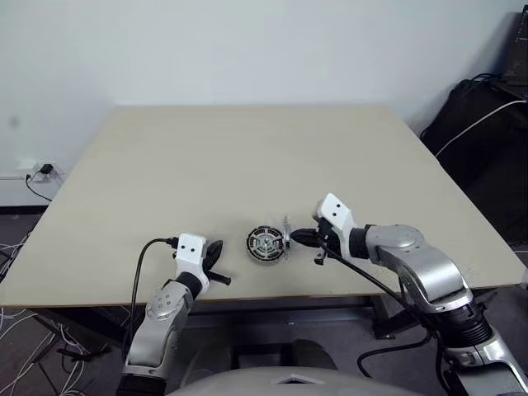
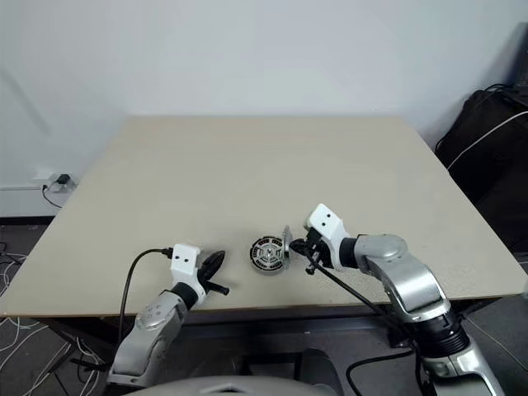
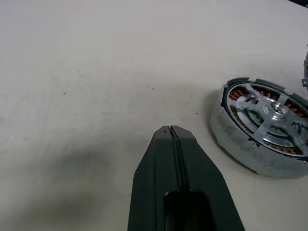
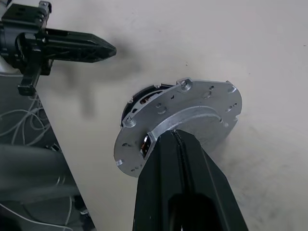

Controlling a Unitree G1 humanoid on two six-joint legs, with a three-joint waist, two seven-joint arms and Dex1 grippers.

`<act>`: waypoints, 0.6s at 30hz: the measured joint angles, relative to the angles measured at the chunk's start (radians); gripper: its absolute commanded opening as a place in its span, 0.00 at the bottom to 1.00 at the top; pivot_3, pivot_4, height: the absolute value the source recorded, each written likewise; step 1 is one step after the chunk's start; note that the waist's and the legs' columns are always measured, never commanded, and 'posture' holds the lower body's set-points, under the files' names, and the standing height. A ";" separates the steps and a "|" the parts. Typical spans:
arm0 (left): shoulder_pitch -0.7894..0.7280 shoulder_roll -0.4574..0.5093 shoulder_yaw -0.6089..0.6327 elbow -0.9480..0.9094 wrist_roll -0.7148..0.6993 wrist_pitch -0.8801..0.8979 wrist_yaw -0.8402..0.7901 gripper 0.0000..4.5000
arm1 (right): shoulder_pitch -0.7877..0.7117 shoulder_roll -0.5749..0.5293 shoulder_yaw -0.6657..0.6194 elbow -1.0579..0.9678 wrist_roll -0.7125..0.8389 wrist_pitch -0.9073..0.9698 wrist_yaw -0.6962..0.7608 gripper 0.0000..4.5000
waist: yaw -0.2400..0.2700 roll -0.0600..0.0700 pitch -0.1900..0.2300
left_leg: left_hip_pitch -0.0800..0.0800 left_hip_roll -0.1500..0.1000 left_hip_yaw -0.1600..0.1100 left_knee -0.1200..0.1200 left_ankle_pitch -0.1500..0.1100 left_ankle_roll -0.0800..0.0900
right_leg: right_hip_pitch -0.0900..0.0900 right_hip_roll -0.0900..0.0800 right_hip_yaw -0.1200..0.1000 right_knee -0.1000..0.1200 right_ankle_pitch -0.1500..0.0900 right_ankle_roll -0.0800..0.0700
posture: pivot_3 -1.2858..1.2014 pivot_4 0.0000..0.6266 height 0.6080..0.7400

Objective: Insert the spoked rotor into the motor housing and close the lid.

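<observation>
Two claws: both pinched shut.
Right claw [image 4: 179, 139]: at face of lid [image 4: 192, 108] on edge (beside motor housing [image 1: 264, 244]).
Left claw [image 3: 172, 131]: empty, near housing on tabletop [image 1: 247, 157].

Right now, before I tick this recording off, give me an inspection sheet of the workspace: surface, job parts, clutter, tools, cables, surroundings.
Surface: pale table, bare apart from the job parts near its front edge.
Job parts: spoked rotor already sits inside the motor housing, copper windings visible between the spokes. Lid not yet on; it stands tilted on edge just beside the housing.
Clutter: nothing seen.
Tools: left tool shut, empty, resting beside the housing, not touching it. Right tool shut at the lid's face.
Cables: black cable running to the left wrist; loose wires on the floor; wall socket with a plug.
Surroundings: white wall; dark bag at right.
</observation>
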 measured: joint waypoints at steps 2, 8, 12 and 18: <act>0.000 0.000 0.002 0.000 0.000 0.001 0.001 0.00 | -0.013 0.017 0.015 0.029 -0.001 -0.007 -0.009 0.01 | 0.000 0.000 0.000 | 0.000 0.000 0.000 0.000 0.000 0.000 | 0.000 0.000 0.000 0.000 0.000 0.000 | 0.52 0.00 1.00; 0.001 0.001 0.009 -0.001 0.000 0.004 0.001 0.00 | -0.057 0.084 0.057 0.149 -0.027 -0.047 -0.039 0.01 | 0.001 0.000 0.000 | 0.000 0.000 0.000 0.000 0.000 0.000 | 0.000 0.000 0.000 0.000 0.003 -0.004 | 0.52 0.00 1.00; 0.001 0.001 0.009 -0.002 0.000 0.005 0.001 0.00 | -0.081 0.122 0.079 0.211 -0.041 -0.071 -0.054 0.01 | 0.001 0.001 0.000 | 0.000 0.000 0.000 0.000 0.000 0.000 | -0.001 0.000 0.000 0.000 0.003 -0.005 | 0.52 0.00 1.00; 0.004 -0.002 0.008 -0.007 0.000 0.006 0.002 0.00 | -0.091 0.217 0.119 0.311 -0.062 -0.098 -0.077 0.01 | -0.004 0.001 -0.001 | -0.001 0.000 0.000 0.000 0.000 -0.001 | -0.001 0.001 0.000 0.001 0.004 -0.005 | 0.52 0.00 1.00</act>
